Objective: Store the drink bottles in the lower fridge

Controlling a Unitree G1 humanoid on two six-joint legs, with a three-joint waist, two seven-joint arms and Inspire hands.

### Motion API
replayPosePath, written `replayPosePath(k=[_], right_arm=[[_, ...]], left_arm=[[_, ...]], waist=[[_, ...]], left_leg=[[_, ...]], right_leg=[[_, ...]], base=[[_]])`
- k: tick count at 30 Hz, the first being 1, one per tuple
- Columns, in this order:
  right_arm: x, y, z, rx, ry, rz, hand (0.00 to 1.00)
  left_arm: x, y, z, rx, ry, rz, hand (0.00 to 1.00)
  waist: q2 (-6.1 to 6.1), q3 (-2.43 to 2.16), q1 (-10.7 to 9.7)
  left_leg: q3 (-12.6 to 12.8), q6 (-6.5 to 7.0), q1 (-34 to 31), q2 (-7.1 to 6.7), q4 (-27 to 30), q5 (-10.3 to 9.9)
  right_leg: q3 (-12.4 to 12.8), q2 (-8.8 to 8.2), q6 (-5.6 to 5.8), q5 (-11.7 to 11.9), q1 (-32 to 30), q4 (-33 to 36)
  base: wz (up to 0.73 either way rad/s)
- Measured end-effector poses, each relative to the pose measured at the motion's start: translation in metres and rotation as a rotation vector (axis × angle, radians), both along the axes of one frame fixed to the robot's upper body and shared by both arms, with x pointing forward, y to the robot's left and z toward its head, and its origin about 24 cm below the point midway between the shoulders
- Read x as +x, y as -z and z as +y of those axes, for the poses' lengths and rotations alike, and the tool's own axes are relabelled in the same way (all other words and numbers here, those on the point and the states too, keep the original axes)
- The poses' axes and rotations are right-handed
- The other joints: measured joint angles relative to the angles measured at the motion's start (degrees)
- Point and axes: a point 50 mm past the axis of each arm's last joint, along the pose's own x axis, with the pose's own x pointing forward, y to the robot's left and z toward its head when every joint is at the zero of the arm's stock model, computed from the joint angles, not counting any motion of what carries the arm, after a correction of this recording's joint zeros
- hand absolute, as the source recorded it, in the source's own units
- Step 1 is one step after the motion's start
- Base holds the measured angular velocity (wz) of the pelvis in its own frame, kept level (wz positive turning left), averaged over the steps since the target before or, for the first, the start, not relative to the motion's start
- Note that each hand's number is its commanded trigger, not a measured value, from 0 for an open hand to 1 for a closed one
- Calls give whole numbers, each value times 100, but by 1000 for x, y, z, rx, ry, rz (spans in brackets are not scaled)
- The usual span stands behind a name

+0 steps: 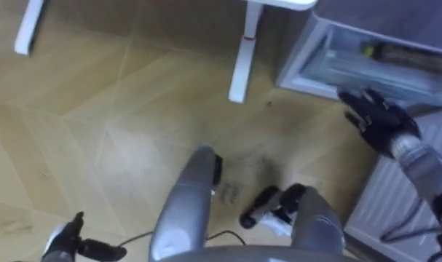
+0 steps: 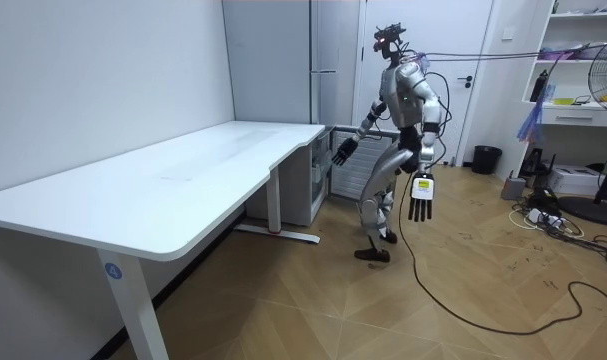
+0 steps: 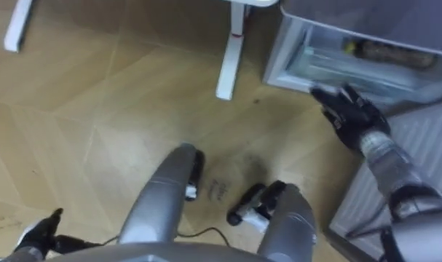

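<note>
A bottle (image 1: 406,57) was judged already stowed in the open lower fridge (image 1: 302,69) — right hand (image 1: 373,115) and left hand (image 1: 60,244) were held spread, empty.

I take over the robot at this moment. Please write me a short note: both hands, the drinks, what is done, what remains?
Hands: the right hand is open and empty, stretched toward the open lower fridge; the left hand is open and empty, hanging at its side.
Drinks: one dark bottle, blurred, lies inside the fridge.
Done: that bottle seems stowed.
Left: check for more drinks, then probably close the fridge.
</note>
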Motion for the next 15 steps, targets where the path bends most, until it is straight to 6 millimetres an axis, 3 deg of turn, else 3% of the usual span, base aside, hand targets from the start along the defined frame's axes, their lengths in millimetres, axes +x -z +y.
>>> replayPosePath(k=[7, 13, 15], right_arm=[[-5, 4, 1, -84, -136, 63, 0], [-33, 21, -1, -145, -181, 223, 0], [-46, 29, 2, -152, -201, 274, 0]], left_arm=[[8, 5, -11, -35, -20, -29, 0], [6, 12, -24, -58, -14, -2, 0], [4, 15, -28, -62, -10, 14, 0]], waist=[[34, -14, -145], [38, -14, -181], [37, -16, -293]], left_leg=[[132, -15, 495, 61, -435, 25], [179, -38, 1072, 61, -915, 52], [168, -46, 1295, 60, -1095, 70]], right_leg=[[239, 201, 51, 120, 335, -441], [253, 290, 122, 189, 866, -928], [208, 316, 159, 220, 1116, -1167]], base=[[-10], [0], [5]])
